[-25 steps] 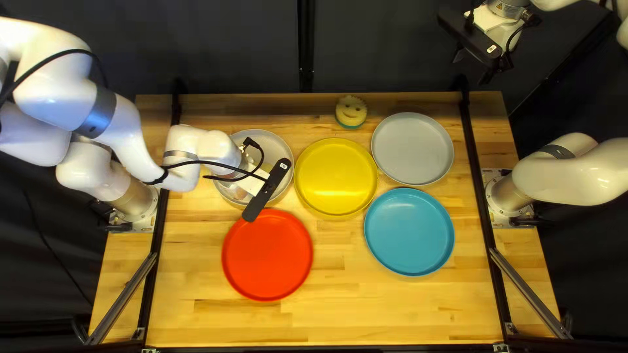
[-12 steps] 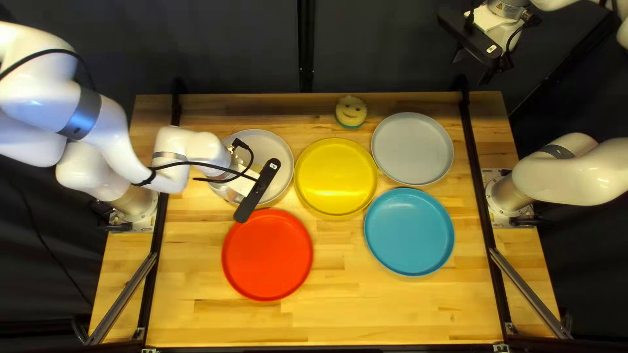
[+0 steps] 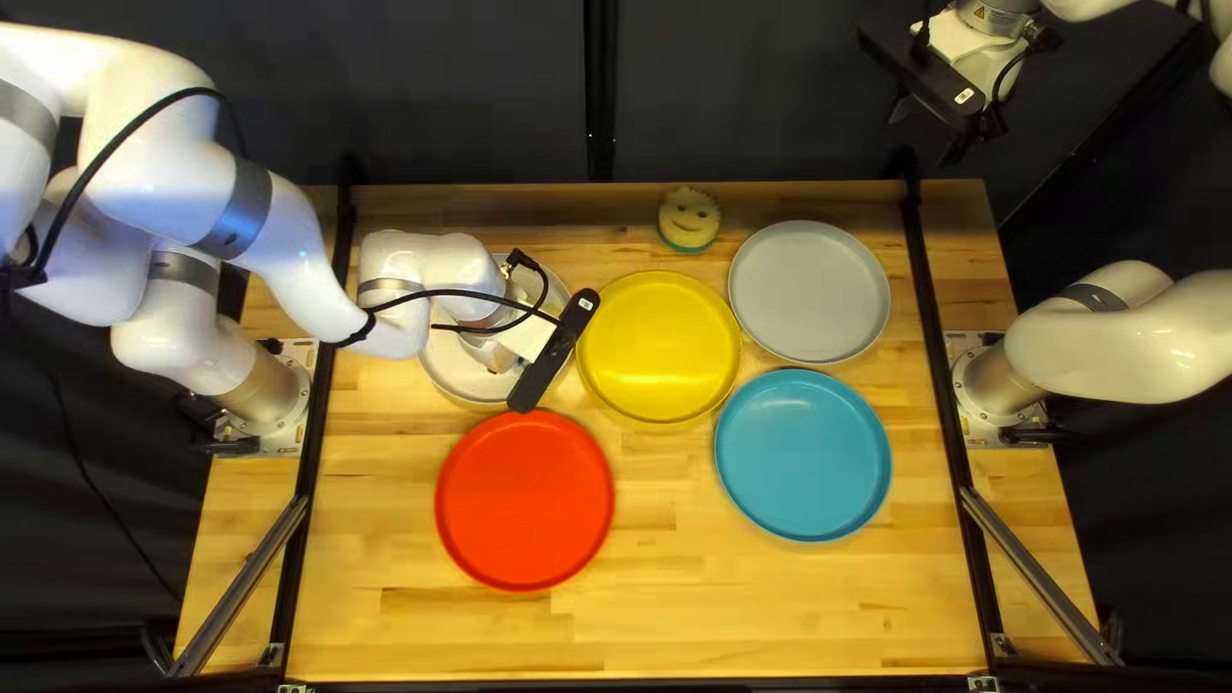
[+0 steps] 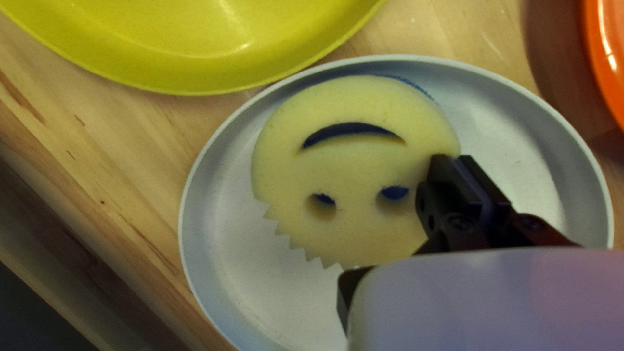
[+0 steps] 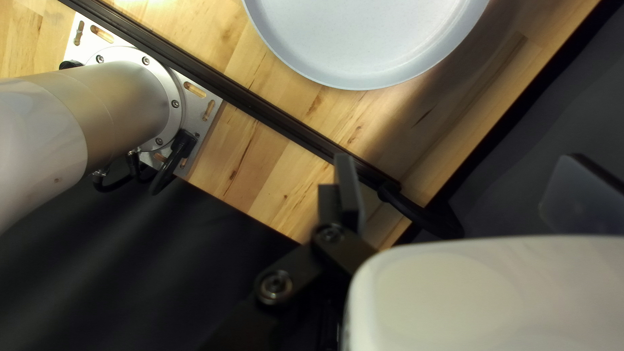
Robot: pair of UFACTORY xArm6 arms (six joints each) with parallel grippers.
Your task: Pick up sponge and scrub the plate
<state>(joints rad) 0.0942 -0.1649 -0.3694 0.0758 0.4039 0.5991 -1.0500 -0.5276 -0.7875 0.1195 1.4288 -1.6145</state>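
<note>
- Left gripper (image 4: 459,164), left wrist view: fingers drawn close together, apparently pinching the rim of the sponge (image 4: 351,166); how deep the bite goes cannot be told.
- Sponge, same view: within the rim of the white plate (image 4: 562,162), face toward the camera, nearer the yellow plate (image 4: 188,49) than the orange-red plate (image 4: 614,58). Its body extends beside the fingers, on the side away from the orange-red plate. Being round, it offers no long axis; the saw-toothed edge marks its turn.
- Coming stroke, as judged: scrubbing calls for a sweep across the bare floor toward the orange-red plate, then back. Held off-centre, the sponge may pivot or lift at its free side.
- Left arm (image 3: 289,257), top left view: the nearer arm, reaching inward from its base, wrist bent down above the white plate and hiding the held sponge. Its black camera bar (image 3: 555,350) lies aslant, one end by the yellow plate, the other by the orange-red plate.
- Second sponge (image 3: 689,220), same view: near the table's far edge, beyond the yellow plate, apart from the work.
- Right gripper (image 5: 458,188), right wrist view: fingers spread wide, nothing between them; raised, with the grey plate (image 5: 370,42) well ahead. The right arm takes no part.
</note>
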